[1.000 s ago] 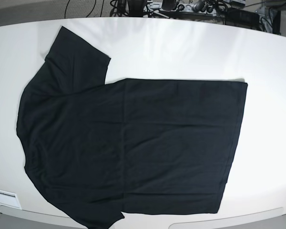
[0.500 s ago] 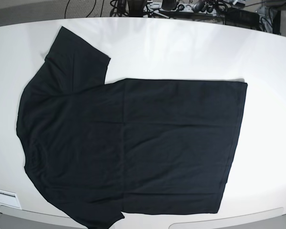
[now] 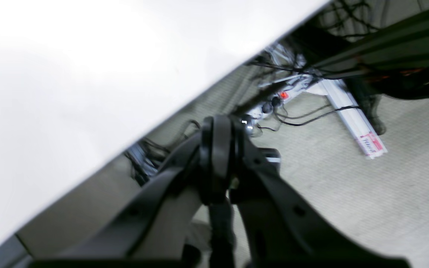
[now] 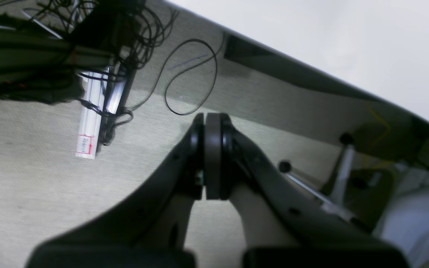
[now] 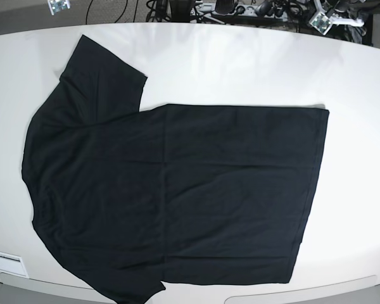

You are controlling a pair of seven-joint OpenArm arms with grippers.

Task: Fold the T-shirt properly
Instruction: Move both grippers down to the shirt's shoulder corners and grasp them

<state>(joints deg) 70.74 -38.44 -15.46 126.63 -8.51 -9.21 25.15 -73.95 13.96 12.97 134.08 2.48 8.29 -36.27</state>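
The black T-shirt (image 5: 171, 190) lies spread flat on the white table (image 5: 240, 63), collar end to the left, hem to the right, one sleeve pointing to the far left corner. In the left wrist view my left gripper (image 3: 217, 124) is shut with nothing between its fingers, hanging past the table edge (image 3: 184, 108) over the floor. The right wrist view shows my right gripper (image 4: 210, 120) shut and empty too, also off the table. A small pale part of each arm shows at the base view's top edge (image 5: 59, 5) (image 5: 323, 20). No wrist view shows the T-shirt.
Cables and a power strip (image 3: 274, 102) lie on the floor behind the table, with a white rail (image 3: 352, 119) and a loose cable loop (image 4: 190, 78). A white label (image 5: 6, 261) sits at the table's front left edge.
Small pale arm parts have appeared at the top left and top right of the base view. The T-shirt has not moved.
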